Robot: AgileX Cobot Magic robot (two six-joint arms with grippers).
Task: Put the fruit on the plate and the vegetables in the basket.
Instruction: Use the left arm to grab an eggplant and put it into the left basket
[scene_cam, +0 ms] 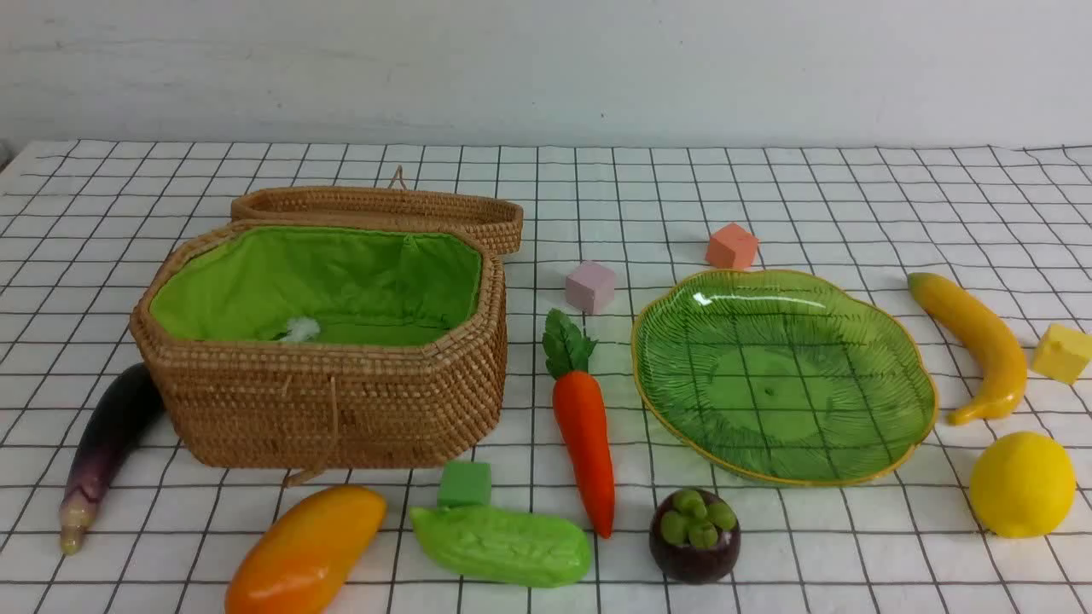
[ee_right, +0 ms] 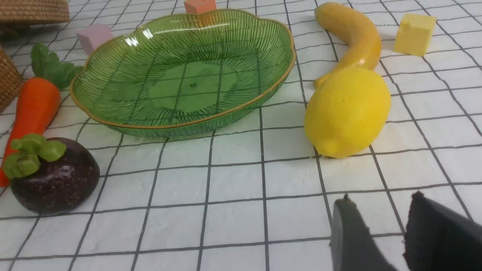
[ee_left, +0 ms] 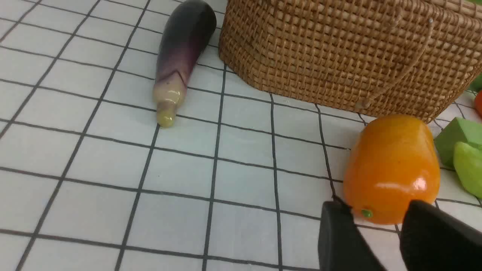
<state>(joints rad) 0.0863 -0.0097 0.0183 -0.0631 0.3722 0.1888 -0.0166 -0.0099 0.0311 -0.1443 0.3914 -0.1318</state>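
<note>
the left gripper [ee_left: 374,224] stands with its two black fingers [ee_left: 339,241] apart and nothing between them. the mango [ee_left: 391,169] lies just ahead of their tips, its stem end toward them. the right gripper [ee_right: 380,210] is likewise parted and bare. the lemon [ee_right: 348,113] lies ahead of it, with a stretch of checked cloth [scene_cam: 768,196] between.

one basket [scene_cam: 324,409], one plate [scene_cam: 783,465], four fruits, three vegetables and four foam cubes.

the basket is tan woven wicker, eight-sided, lined in bright green fabric. its lid [scene_cam: 384,209] lies open at its 12 o'clock. the plate, at the basket's 3 o'clock, is clear green glass, ribbed like a leaf, with a wavy gold rim; nothing lies on it.

from the basket:
- the glossy purple eggplant [scene_cam: 107,443] at 8 o'clock
- the smooth orange-yellow mango at 6 o'clock
- the bumpy light green gourd [scene_cam: 503,546] at 5 o'clock, with a green cube [scene_cam: 464,483] just behind it
- the carrot [scene_cam: 584,435], between basket and plate, leaves pointing to 12

from the plate:
- the round dark mangosteen [scene_cam: 695,535] at 7 o'clock
- the lemon at 4 o'clock
- the curved banana [scene_cam: 977,345] at 3 o'clock, with a yellow cube [scene_cam: 1062,352] beyond it
- a salmon cube [scene_cam: 731,246] at 12 o'clock
- a lilac cube [scene_cam: 590,286] at 10 o'clock
</note>
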